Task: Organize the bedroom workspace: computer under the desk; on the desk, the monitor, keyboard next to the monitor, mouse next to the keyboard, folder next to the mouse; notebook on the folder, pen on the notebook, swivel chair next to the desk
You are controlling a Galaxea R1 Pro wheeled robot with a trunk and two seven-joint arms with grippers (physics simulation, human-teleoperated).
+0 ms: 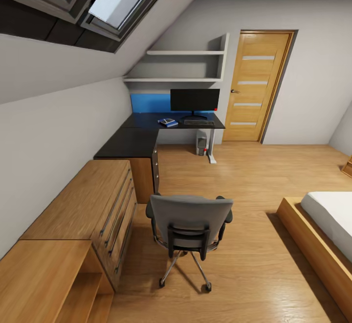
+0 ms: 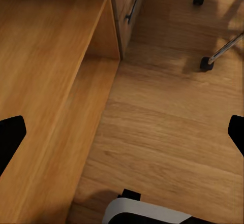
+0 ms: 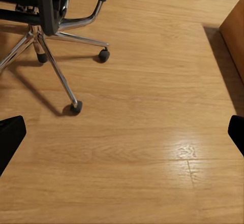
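The swivel chair (image 1: 190, 223) stands on the wooden floor in the foreground, its grey back toward me, well short of the desk (image 1: 132, 142). On the desk's far wing the monitor (image 1: 194, 100) stands upright, with the keyboard (image 1: 199, 122) lying in front of it. To its left lies a flat blue item, seemingly the folder (image 1: 167, 122), with something pale on top. The computer (image 1: 201, 143) is on the floor under the desk. My left gripper (image 2: 122, 137) hangs open over floor beside a chair caster (image 2: 206, 64). My right gripper (image 3: 122, 137) is open over bare floor near the chair's base (image 3: 56, 61).
A light wooden drawer unit (image 1: 83, 205) and a low wooden shelf (image 2: 46, 82) line the left wall under the sloped ceiling. A bed (image 1: 327, 225) in a wooden frame lies at the right. A closed door (image 1: 256, 86) stands right of the desk.
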